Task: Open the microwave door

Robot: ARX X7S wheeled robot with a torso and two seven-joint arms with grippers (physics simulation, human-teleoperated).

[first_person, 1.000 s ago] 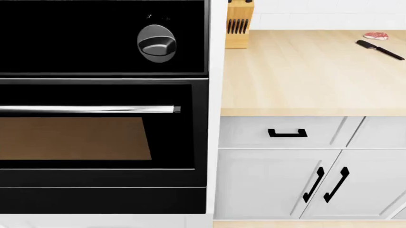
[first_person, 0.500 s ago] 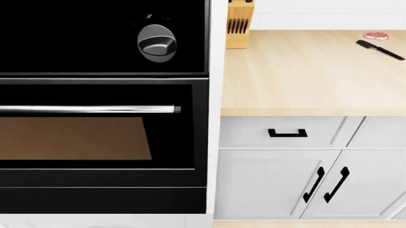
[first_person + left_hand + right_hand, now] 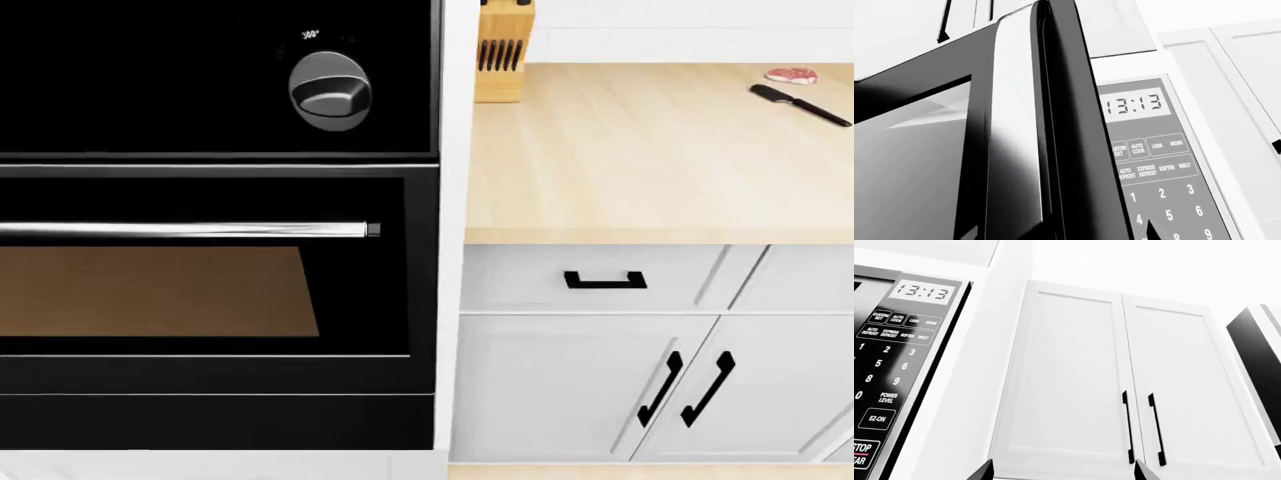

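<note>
The microwave door (image 3: 1074, 150) stands ajar, and its black edge and silver handle strip (image 3: 1014, 130) fill the left wrist view. Beside it are the keypad panel (image 3: 1157, 170) and the clock display (image 3: 1134, 105) reading 13:13. My left gripper (image 3: 1061, 235) straddles the door's edge. Only one dark fingertip (image 3: 1152, 232) shows clearly, over the keypad, so the jaws look spread. The right wrist view shows the same panel (image 3: 894, 355) off to one side. My right gripper (image 3: 1063, 472) is open, facing white cabinet doors with nothing between its fingertips (image 3: 984, 472). The head view shows neither gripper nor the microwave.
White wall cabinets (image 3: 1074, 390) with black handles (image 3: 1157, 430) sit beside the microwave. Below, a black oven (image 3: 214, 300) has a silver bar handle (image 3: 187, 230) and a knob (image 3: 330, 92). On the wooden counter (image 3: 641, 170) are a knife block (image 3: 503, 50) and a black spatula.
The head view is the same as before, apart from a small marking now visible above the oven knob.
</note>
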